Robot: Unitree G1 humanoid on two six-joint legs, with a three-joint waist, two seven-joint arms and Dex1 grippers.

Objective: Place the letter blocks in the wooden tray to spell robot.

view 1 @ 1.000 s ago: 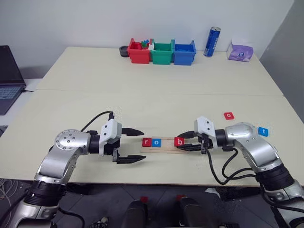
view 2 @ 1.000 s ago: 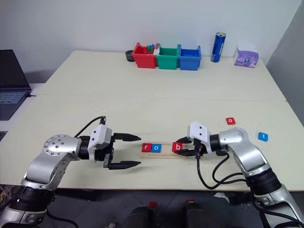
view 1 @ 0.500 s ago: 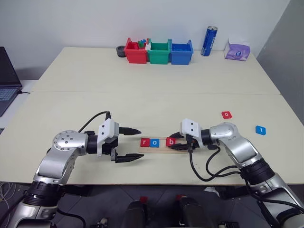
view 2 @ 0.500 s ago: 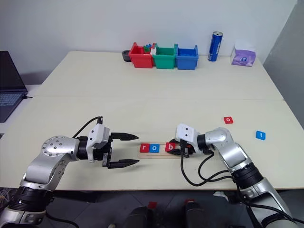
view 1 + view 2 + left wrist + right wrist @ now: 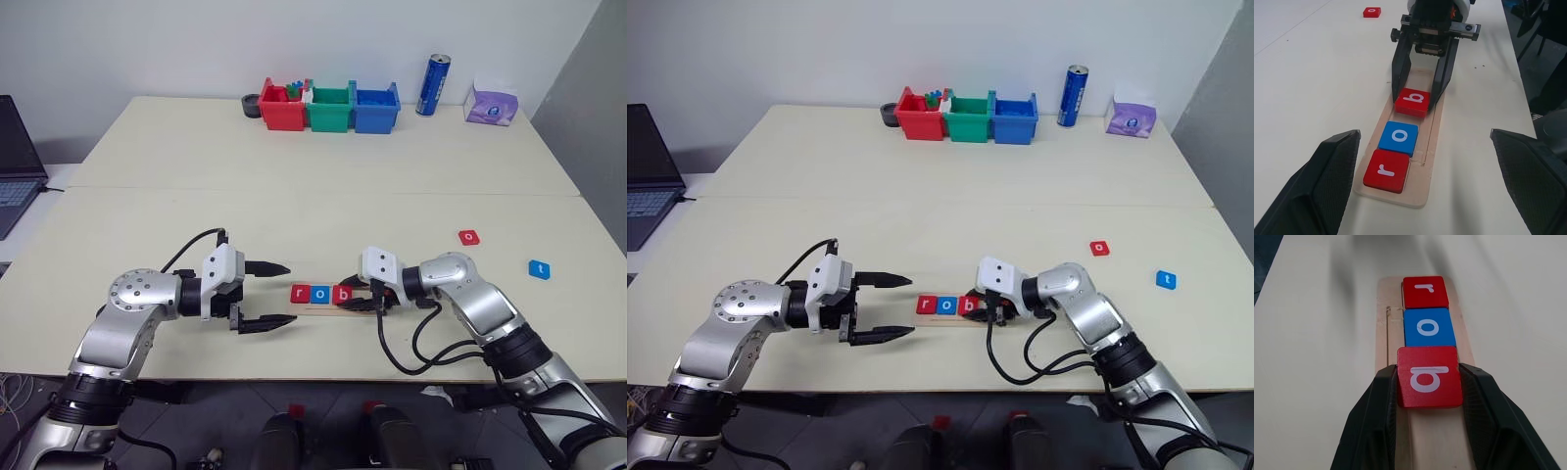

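Gripping the red "b" block (image 5: 1428,377) between its two black fingers, the right gripper (image 5: 364,297) holds the tile low over the wooden tray (image 5: 1424,188), right up against the blue "o" block (image 5: 1399,137). The red "r" block (image 5: 1386,170) lies at the tray's far-left end, with the blue tile next to it, both seated in the groove. From the right wrist view the "b" tile looks a touch raised at its near edge and overlaps the blue tile's border, so I cannot tell whether it sits flat yet.

The left gripper (image 5: 277,295) hovers just beside the tray's left end, its jaws spread wide and holding nothing.

Judging by this, the third letter is being seated: three of five are at the tray. Two tiles lie loose on the counter (image 5: 294,196) well off to the right: a second red "o" block (image 5: 469,237) and the blue "t" block (image 5: 539,268).

Next the right jaws should release the "b" once it is down, square and flush with its neighbour, then back away along the tray without dragging it. The red "o" is the letter to fetch after that, then the "t".
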